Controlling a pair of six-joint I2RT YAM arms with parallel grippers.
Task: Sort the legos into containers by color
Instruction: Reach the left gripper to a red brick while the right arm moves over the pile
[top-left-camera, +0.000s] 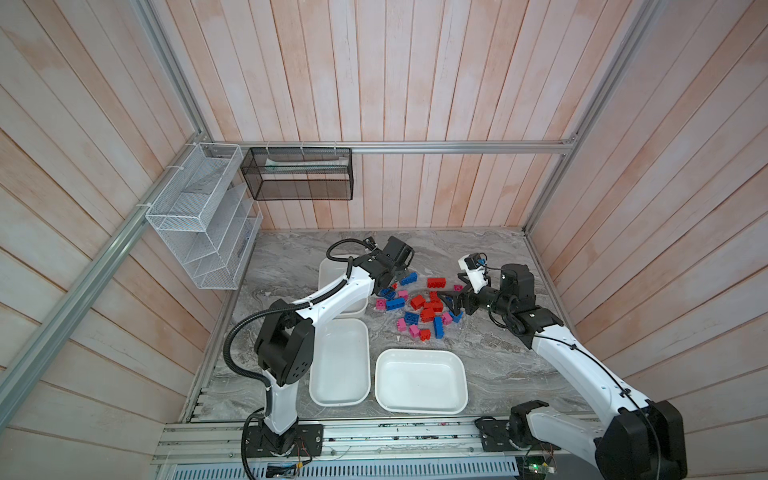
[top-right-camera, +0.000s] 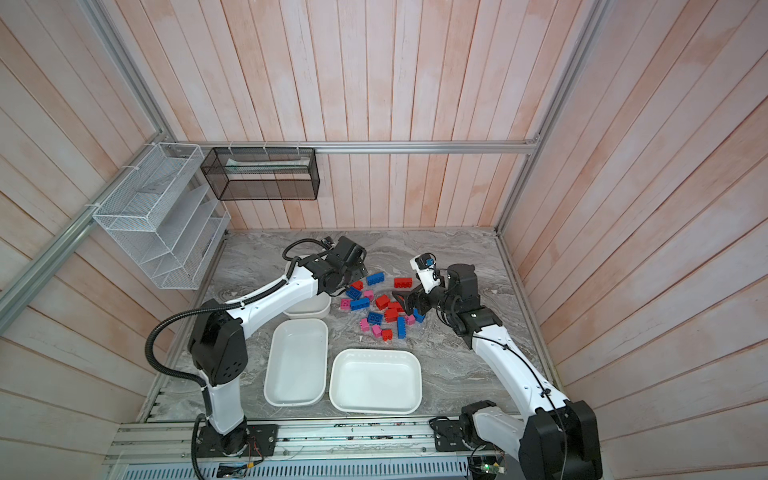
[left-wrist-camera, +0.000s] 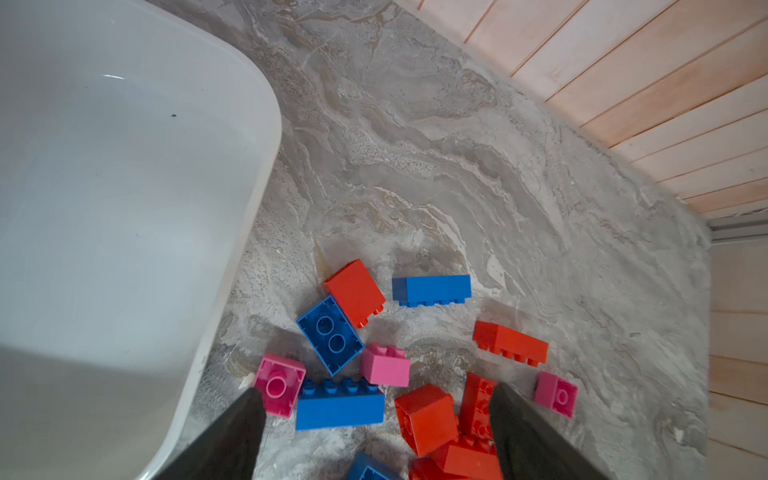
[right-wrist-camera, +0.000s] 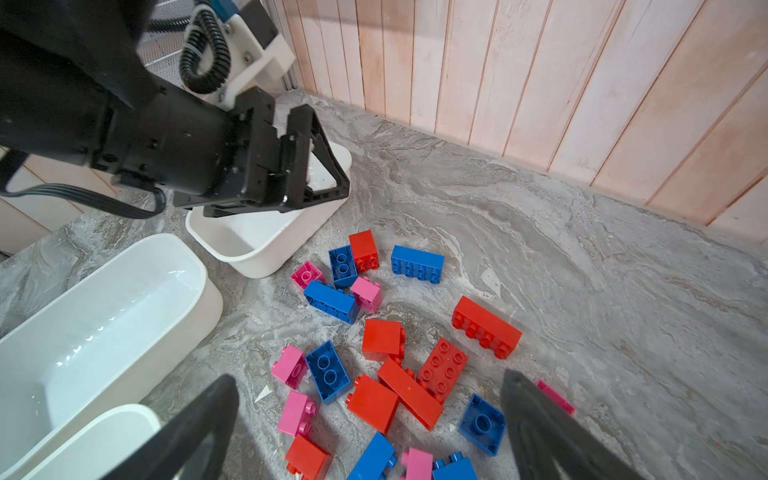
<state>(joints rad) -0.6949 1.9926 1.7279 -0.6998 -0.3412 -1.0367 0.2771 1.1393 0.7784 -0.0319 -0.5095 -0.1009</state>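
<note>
Several red, blue and pink legos (top-left-camera: 419, 309) lie in a loose heap on the marble table, none in a tub. Three white containers stand left and front of the heap: one far (top-left-camera: 330, 270) under the left arm, one middle (top-left-camera: 340, 365), one front (top-left-camera: 419, 382). All show bare white bottoms. My left gripper (top-left-camera: 392, 282) hangs open over the heap's far left edge. In its wrist view the left gripper (left-wrist-camera: 376, 388) straddles a long blue brick (left-wrist-camera: 340, 409) and a red brick (left-wrist-camera: 426, 417) without touching them. My right gripper (top-left-camera: 446, 302) stands open over the heap's right side, above red bricks (right-wrist-camera: 409, 399).
A white wire rack (top-left-camera: 199, 216) and a black mesh basket (top-left-camera: 297, 174) hang on the back left walls. Wood panelling encloses the table on three sides. An aluminium rail (top-left-camera: 374, 436) with both arm bases runs along the front edge.
</note>
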